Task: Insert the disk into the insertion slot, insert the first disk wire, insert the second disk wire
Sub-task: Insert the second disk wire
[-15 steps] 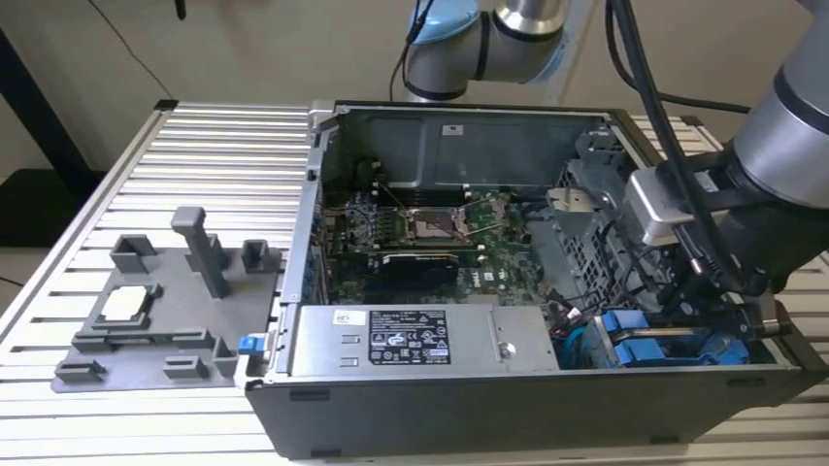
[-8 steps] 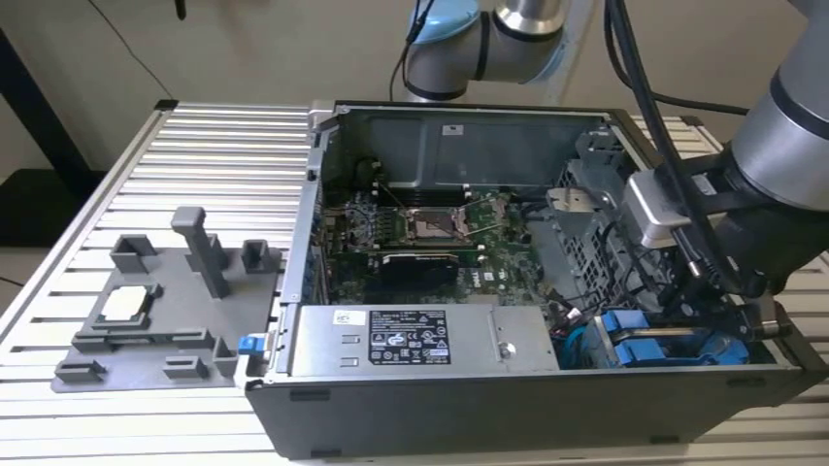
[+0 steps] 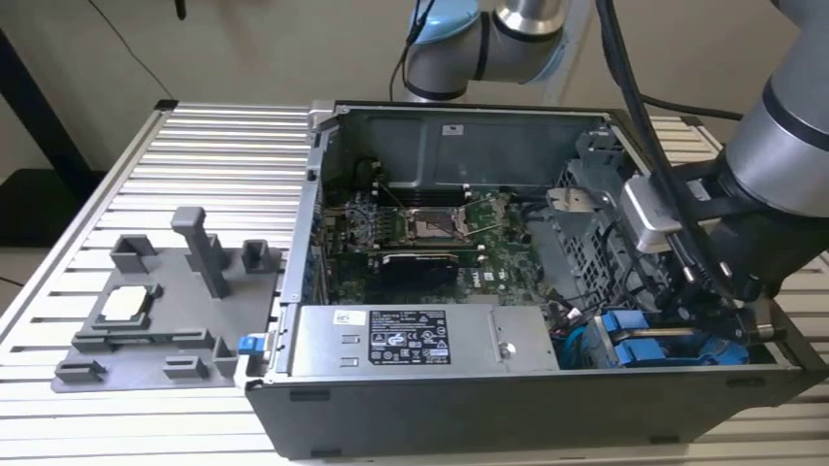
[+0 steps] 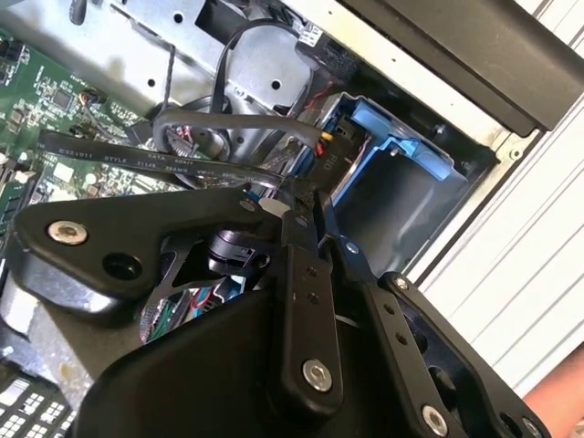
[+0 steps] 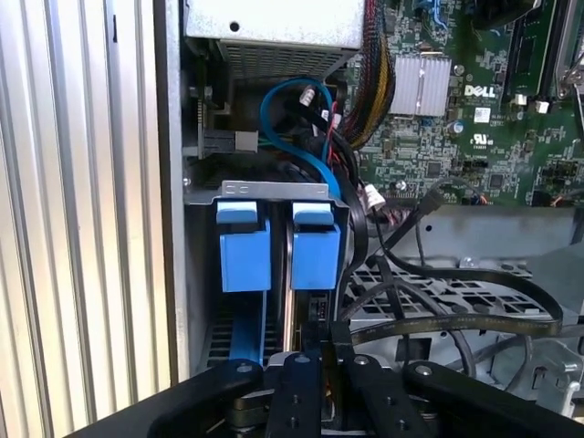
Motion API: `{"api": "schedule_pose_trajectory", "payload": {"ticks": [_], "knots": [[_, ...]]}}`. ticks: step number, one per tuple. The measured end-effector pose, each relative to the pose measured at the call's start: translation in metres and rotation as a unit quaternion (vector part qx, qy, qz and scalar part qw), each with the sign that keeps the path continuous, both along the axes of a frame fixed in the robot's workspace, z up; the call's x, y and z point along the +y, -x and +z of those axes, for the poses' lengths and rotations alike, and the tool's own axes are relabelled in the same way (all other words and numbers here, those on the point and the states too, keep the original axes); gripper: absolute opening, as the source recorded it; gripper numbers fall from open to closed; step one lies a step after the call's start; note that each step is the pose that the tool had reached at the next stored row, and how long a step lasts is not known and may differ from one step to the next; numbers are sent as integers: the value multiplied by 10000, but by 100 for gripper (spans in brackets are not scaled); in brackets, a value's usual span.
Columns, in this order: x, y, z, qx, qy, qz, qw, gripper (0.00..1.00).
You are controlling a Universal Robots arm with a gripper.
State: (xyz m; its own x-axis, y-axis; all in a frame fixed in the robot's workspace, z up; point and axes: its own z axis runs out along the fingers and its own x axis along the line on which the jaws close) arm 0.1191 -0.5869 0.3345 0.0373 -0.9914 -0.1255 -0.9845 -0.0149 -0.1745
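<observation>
Black hand point(image 5: 315, 365), closed on something I cannot identify, hangs over blue carriers point(image 5: 278, 242); aim slightly off straight down.

So the whole setup sits on a bench point(image 3: 194, 146) made of ribbed, silvery aluminium slats that run side to side in the exterior view and catch a soft, even light with no hard shadows. Behind it, up around 12 o'clock, there's a plain beige wall point(image 3: 285, 49) with a thin dark cable point(image 3: 123, 44) trailing down it at about 11. Over at 9 o'clock a black post point(image 3: 39, 107) leans past the bench edge, with something dark on the pale floor point(image 3: 19, 262) beside it. The same ribbed slats point(image 5: 82, 210) show in both wrist views.
</observation>
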Motion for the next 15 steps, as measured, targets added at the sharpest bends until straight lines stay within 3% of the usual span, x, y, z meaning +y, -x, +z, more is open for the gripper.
{"api": "schedule_pose_trajectory", "payload": {"ticks": [6,7,15], "knots": [[0,4,-16,0,5,0,10000,23],[0,4,-16,0,5,0,10000,30],[0,4,35,0,4,0,10000,30]]}}
